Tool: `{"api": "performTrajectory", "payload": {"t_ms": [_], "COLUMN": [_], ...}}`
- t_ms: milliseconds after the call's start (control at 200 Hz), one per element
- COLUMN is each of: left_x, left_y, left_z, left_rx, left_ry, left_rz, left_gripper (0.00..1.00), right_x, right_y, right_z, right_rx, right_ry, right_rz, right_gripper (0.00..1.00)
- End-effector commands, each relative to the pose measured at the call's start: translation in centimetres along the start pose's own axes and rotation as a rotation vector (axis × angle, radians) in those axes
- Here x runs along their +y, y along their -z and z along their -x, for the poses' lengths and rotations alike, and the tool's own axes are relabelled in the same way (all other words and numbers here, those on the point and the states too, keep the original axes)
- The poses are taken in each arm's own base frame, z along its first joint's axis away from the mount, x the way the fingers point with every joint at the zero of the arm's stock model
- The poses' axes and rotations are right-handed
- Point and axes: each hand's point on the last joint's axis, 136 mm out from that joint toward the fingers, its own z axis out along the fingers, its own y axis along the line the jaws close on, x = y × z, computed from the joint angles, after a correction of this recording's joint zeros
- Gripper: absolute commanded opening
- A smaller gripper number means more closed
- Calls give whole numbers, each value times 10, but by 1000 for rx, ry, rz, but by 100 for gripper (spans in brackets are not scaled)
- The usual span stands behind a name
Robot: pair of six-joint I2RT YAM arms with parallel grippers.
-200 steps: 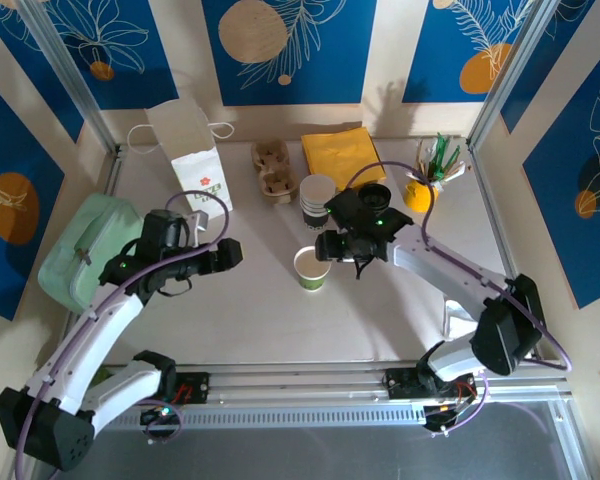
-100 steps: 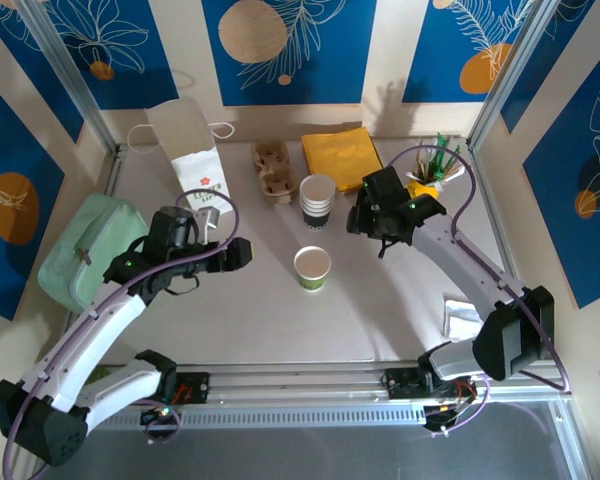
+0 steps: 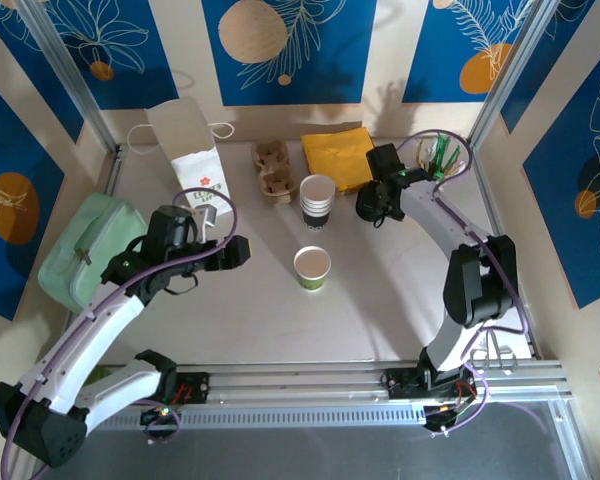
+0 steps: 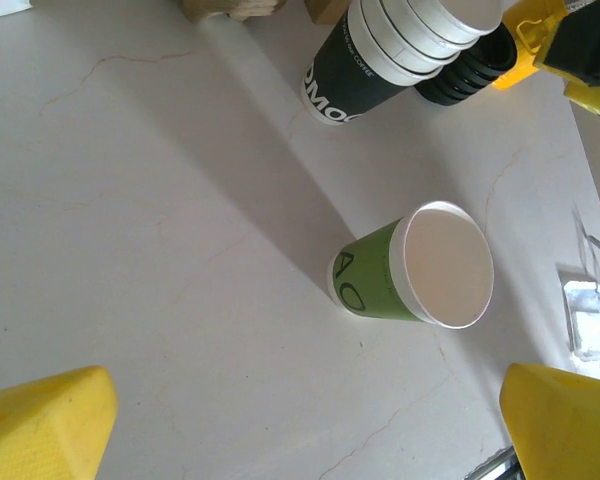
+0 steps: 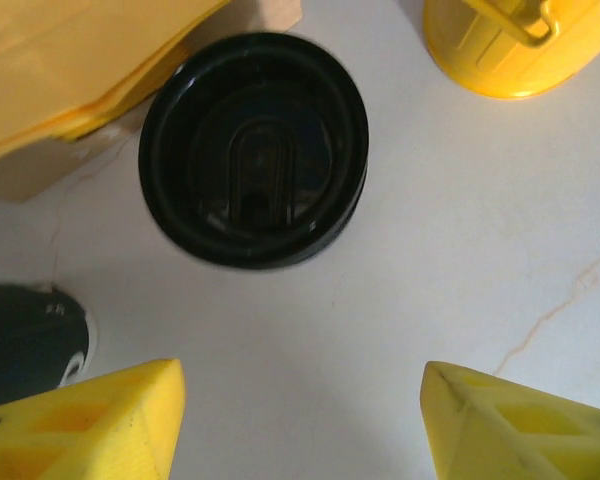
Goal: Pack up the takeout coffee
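The green-banded white paper cup that is serving as the takeout coffee is standing upright and lidless on the pale surface, so the step in hand appears to be fetching a lid. The right tool is hovering, released and empty, over the pile of round black plastic lids, which is lying behind the cup and to its right. The stack of lidless white paper cups is standing directly behind the cup. In the right wrist view the pile is sitting ahead of the fingertips rather than between them, so the tool probably needs to advance until both fingers are straddling the top lid's rim. Descending too deep is risking a grab of several lids at once. The left tool is waiting to the cup's left, fully released and holding nothing, well placed to steady the cup during capping.
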Motion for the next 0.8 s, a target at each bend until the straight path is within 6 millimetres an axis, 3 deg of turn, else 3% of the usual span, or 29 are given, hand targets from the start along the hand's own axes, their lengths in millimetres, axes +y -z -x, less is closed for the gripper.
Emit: {"api": "performTrajectory", "payload": {"t_ms": [0,415,795], "left_x": [-2,4,7], "left_y": [12,17,18], "left_z": [3,-1,-1], "left_rx": [-32,-53,-47], "left_ry": [-5,-2,-1], "left_rz": [7,29,50], "left_gripper": [98,99,99], "right_x": [-3,-7,-11], "right_y": [-9,-37,-52], "right_z": [15,30,30], "right_rx": [-2,48,55], "right_ry": [-56,-95,-79], "right_rz": [-28,-57,-64], "right_gripper": [64,63,58]}}
